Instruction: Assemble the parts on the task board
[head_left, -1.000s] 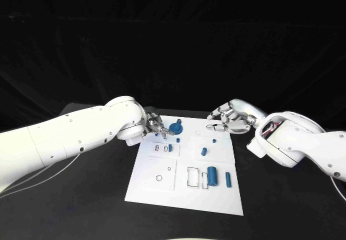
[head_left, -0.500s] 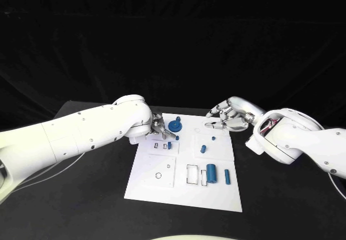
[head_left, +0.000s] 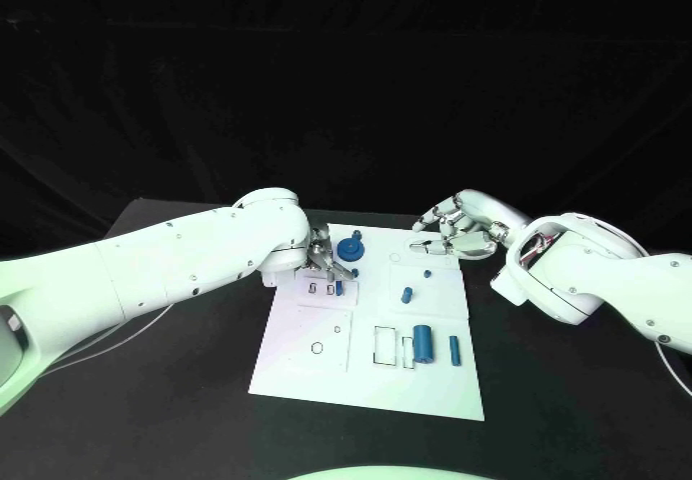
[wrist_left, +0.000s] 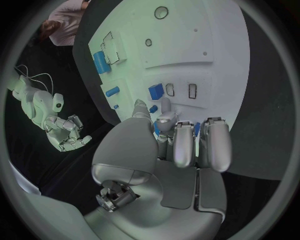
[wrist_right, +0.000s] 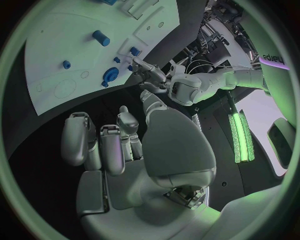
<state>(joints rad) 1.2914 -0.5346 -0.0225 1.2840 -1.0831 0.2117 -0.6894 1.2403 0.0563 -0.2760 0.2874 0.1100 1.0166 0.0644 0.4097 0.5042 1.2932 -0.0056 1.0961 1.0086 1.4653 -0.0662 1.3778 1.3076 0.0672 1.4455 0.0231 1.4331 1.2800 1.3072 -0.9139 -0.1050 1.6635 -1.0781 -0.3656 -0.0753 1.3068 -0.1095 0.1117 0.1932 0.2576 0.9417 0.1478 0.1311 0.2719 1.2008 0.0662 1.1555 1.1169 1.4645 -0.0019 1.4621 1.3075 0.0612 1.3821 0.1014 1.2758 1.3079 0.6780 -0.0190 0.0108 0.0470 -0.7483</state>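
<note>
The white task board (head_left: 303, 365) lies in the middle of the table. A blue round part with a knob (head_left: 352, 250) stands near its far edge. My left hand (head_left: 320, 258) is beside it, and blue shows between the curled fingers (wrist_left: 177, 142). The right wrist view shows this part (wrist_right: 110, 75) beside my left hand (wrist_right: 156, 80). My right hand (head_left: 457, 236) hovers over the board's far right corner, fingers loosely bent and apart, holding nothing. A blue block (head_left: 340, 289) stands by two small slots. A large blue cylinder (head_left: 423, 343) and a thin blue pin (head_left: 454, 349) lie at the near right.
A short blue oblong part (head_left: 407, 295) and a small blue peg (head_left: 428, 272) sit mid-board. Round holes (head_left: 317, 349) and a rectangular slot (head_left: 385, 347) mark the board's near half. Black table (head_left: 173, 400) surrounds the board.
The whole head picture has shifted slightly, so the camera moved. My left hand has moved down toward the blue block. My right hand holds its place over the far right corner.
</note>
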